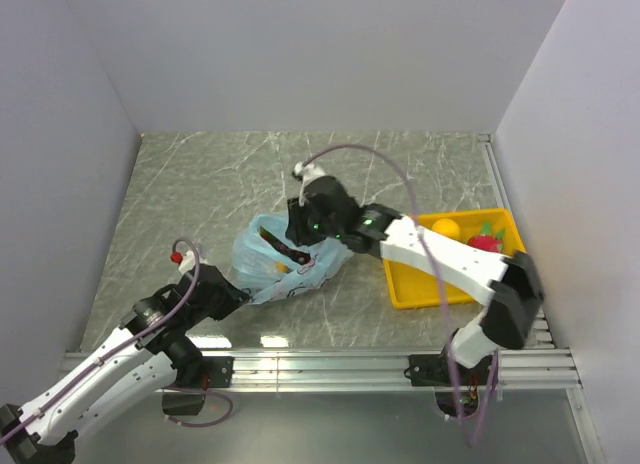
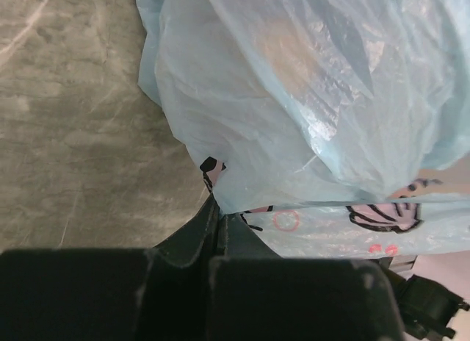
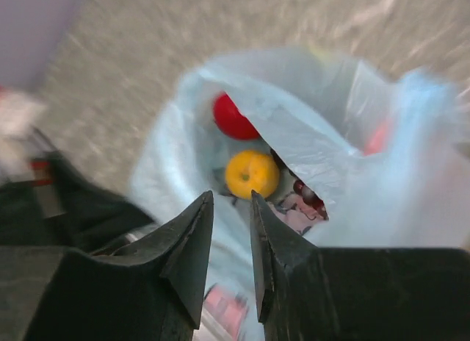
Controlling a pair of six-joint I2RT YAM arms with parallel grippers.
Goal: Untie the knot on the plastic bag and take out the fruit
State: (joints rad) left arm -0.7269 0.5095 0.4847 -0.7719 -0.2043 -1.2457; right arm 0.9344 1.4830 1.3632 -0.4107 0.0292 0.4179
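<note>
From above, the plastic bag (image 1: 285, 259) sits mid-table with its mouth open. The right gripper (image 1: 297, 224) hovers over it and the left gripper (image 1: 238, 294) is at its near-left corner. To the right, a yellow tray (image 1: 405, 284) holds a yellow fruit (image 1: 446, 227) and a leafy red fruit (image 1: 484, 241). The table (image 1: 190, 184) is grey marble, boxed in by white walls (image 1: 300, 54).

Left wrist: the fingers (image 2: 209, 234) are pinched tight on bag film.

Right wrist, blurred: the jaws are narrow and hold nothing, above a red apple (image 3: 233, 119), an orange-yellow fruit (image 3: 251, 173) and dark grapes (image 3: 307, 194) in the bag.

The plastic bag (image 2: 294, 98) was pale blue with a dark-lined pink print. Its fruit (image 3: 251, 173) looked yellow and, blurrily, perhaps red.
</note>
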